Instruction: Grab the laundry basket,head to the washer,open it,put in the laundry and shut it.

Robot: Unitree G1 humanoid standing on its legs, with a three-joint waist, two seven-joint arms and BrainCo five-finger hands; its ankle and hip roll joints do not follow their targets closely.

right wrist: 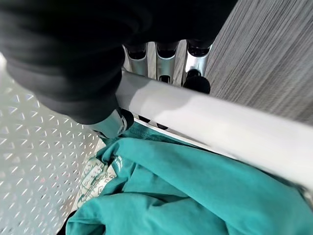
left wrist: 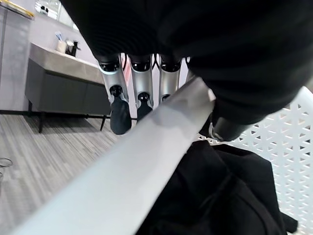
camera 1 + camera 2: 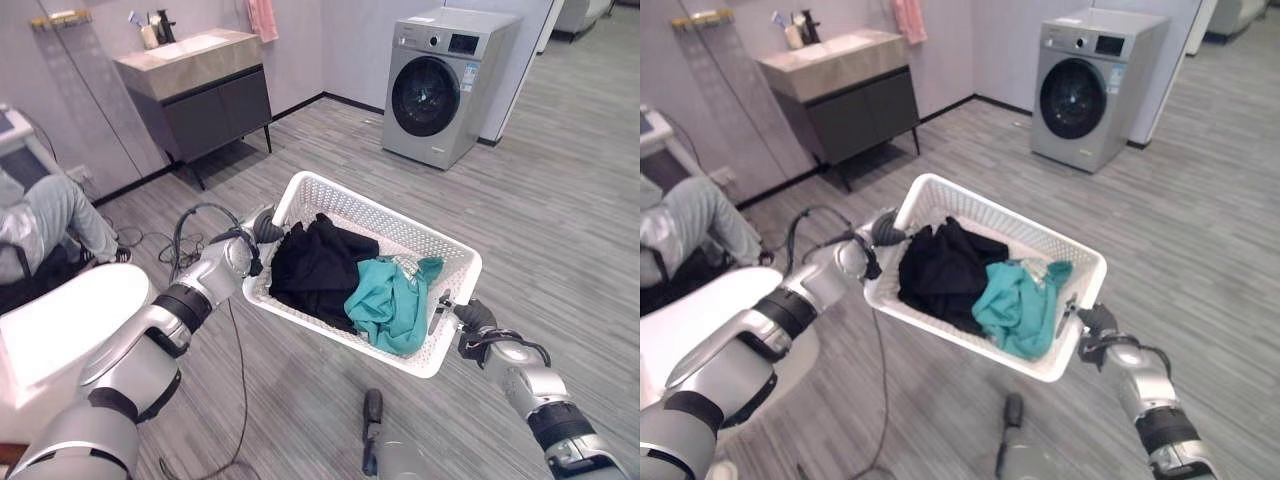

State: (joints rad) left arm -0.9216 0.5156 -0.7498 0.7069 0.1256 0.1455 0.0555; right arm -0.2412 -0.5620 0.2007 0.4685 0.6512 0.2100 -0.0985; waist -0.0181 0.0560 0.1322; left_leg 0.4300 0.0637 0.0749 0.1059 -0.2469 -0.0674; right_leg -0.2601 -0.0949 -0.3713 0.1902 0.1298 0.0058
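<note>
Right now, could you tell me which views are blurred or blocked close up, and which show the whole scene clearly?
Left wrist view: the basket rim is a soft blur under the left hand. Right wrist view: rim blurred, teal cloth clear. Left eye view: basket, washer and right hand clear.

Basket (image 3: 440, 240): white, triangle-lattice walls. Inside: black garment (image 3: 315, 265), teal garment (image 3: 390, 300). Washer (image 3: 440, 85) upper right: silver-grey, dark door. Vanity (image 3: 215, 105) upper left: dark grey. Floor (image 3: 560, 210): grey planks.
</note>
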